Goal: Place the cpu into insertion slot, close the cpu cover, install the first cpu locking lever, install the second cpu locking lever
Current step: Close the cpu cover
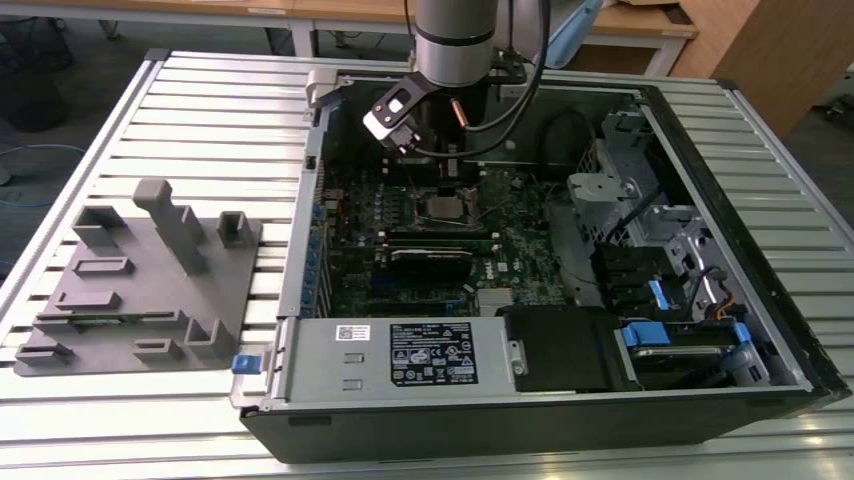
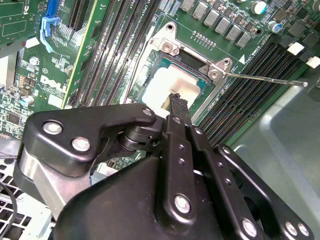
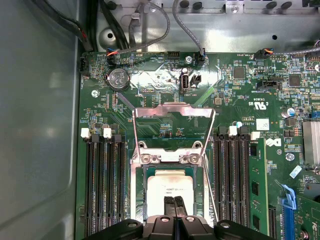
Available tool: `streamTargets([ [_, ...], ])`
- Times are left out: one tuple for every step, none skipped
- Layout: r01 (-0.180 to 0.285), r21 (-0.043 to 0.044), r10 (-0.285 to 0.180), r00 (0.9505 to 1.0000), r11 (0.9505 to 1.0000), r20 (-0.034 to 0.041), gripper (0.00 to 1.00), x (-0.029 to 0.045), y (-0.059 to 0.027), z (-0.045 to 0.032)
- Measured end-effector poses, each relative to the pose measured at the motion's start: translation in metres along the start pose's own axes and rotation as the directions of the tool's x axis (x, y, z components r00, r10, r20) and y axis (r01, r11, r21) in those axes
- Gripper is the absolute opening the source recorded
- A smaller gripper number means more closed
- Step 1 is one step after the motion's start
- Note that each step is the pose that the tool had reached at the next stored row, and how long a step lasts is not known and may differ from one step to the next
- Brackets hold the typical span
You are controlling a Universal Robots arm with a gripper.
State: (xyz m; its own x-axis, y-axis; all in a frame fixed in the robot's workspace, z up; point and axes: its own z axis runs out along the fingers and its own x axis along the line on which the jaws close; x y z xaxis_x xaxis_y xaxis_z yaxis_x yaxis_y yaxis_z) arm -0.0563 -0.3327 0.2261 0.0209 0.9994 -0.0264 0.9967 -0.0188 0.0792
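Note:
The cpu [image 3: 169,186], a silvery square chip, lies flat in the insertion slot [image 3: 138,186] on the green board. It shows pale in the second wrist view, the cpu [image 2: 170,82]. My gripper [image 3: 174,204] hangs straight over the chip with its two dark fingers pressed together, tips at or just above the metal top. The cpu cover [image 3: 174,107] stands swung open behind the socket, its window showing the board through it. A thin locking lever [image 2: 265,78] sticks out sideways from the socket's corner. In the exterior view the gripper [image 1: 449,188] reaches down onto the insertion slot [image 1: 447,208].
Long black memory slots [image 3: 102,180] flank the socket on both sides. The open computer case [image 1: 747,300] walls in the board, with drive cages and cables on the exterior view's right. A grey fixture block [image 1: 140,280] rests on the slatted table on the exterior view's left.

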Motion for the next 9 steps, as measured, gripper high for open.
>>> streamTargets([
  [0.000,0.0000,0.000,1.0000,1.0000,-0.0001,0.11,0.0000,0.0000,0.0000],
  [0.000,0.0000,0.000,1.0000,1.0000,0.0000,0.11,0.0000,0.0000,0.0000],
  [0.000,0.0001,0.000,1.0000,1.0000,0.0002,0.11,0.0000,0.0000,-0.0003],
  [0.000,0.0004,0.000,1.0000,1.0000,0.0005,0.11,-0.0001,0.0000,-0.0007],
  [0.000,0.0002,0.000,1.0000,1.0000,0.0003,0.11,-0.0001,0.0000,-0.0011],
  [0.000,0.0000,0.000,1.0000,1.0000,0.0001,0.11,-0.0001,0.0001,-0.0015],
  [0.000,0.0000,0.000,1.0000,1.0000,0.0001,0.11,-0.0001,0.0001,-0.0021],
  [0.000,0.0001,0.000,1.0000,1.0000,0.0001,0.11,-0.0001,0.0002,-0.0028],
  [0.000,0.0000,0.000,1.0000,1.0000,0.0000,0.11,-0.0001,0.0003,-0.0037],
])
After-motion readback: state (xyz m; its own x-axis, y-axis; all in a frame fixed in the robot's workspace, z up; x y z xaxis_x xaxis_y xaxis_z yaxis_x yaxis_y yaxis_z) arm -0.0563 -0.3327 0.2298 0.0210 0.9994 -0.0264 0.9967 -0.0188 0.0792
